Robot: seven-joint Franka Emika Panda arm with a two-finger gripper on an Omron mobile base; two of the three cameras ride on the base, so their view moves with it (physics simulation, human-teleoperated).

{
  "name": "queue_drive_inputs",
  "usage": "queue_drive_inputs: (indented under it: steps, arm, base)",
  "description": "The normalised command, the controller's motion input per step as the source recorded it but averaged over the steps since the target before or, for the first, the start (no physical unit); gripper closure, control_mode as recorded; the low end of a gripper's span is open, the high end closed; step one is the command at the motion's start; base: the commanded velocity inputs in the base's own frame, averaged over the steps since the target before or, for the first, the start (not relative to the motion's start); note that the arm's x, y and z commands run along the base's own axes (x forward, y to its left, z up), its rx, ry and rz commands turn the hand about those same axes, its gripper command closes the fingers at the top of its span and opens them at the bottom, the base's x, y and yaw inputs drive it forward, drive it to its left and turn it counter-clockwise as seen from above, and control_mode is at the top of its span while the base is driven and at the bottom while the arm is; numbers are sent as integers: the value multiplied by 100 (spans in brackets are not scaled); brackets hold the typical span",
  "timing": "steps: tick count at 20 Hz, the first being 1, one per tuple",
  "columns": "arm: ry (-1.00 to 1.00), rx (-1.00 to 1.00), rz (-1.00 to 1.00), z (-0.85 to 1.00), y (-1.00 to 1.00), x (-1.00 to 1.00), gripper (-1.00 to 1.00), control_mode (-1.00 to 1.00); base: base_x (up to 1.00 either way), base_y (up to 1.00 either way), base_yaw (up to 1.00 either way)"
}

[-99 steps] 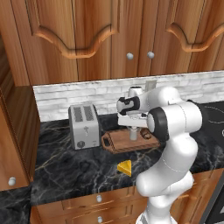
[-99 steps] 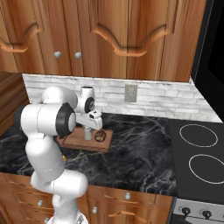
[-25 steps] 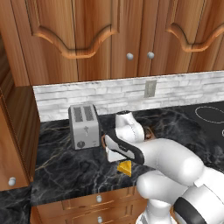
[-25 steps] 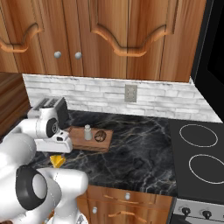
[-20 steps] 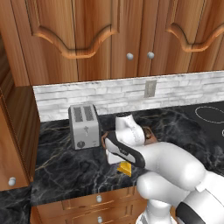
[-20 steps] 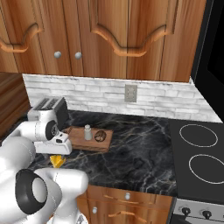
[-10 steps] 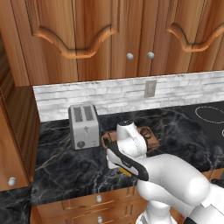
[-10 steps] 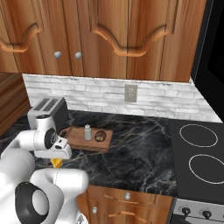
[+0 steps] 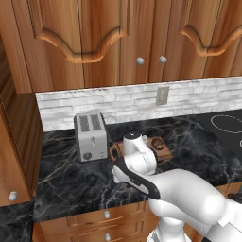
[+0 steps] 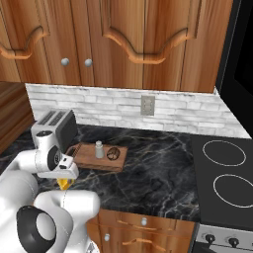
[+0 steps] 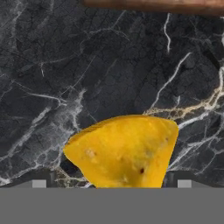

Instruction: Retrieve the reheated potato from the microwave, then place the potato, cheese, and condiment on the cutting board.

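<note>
Cheese (image 11: 124, 153): yellow-orange wedge lying flat on black marble table (image 11: 65, 65), lower centre of hand view; in right base view lower left, under pincer (image 10: 64, 182).

Handling, judged: light, firm but slightly yielding, smooth faces may slip; grip across two flat slanted sides near thick middle, not thin tip.

Orientation: narrow end points to bottom of hand frame, broad end to top; long axis roughly up and down.

Pincer: fingers apart, either side of wedge; contact cannot tell.

Cutting board (image 10: 89, 157) mid-left, right base view; potato (image 10: 113, 153) on it.
</note>
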Motion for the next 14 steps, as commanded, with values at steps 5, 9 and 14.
queue_drive_inputs:
  steps: [5, 9, 14]
  arm:
    - [0, 0, 0, -25, -7, -5, 100, -100]
    - [0, 0, 0, -28, -24, -1, 100, -100]
    - [0, 0, 0, -30, -22, -8, 100, -100]
  base:
    - [0, 0, 0]
    - [0, 0, 0]
    - [0, 0, 0]
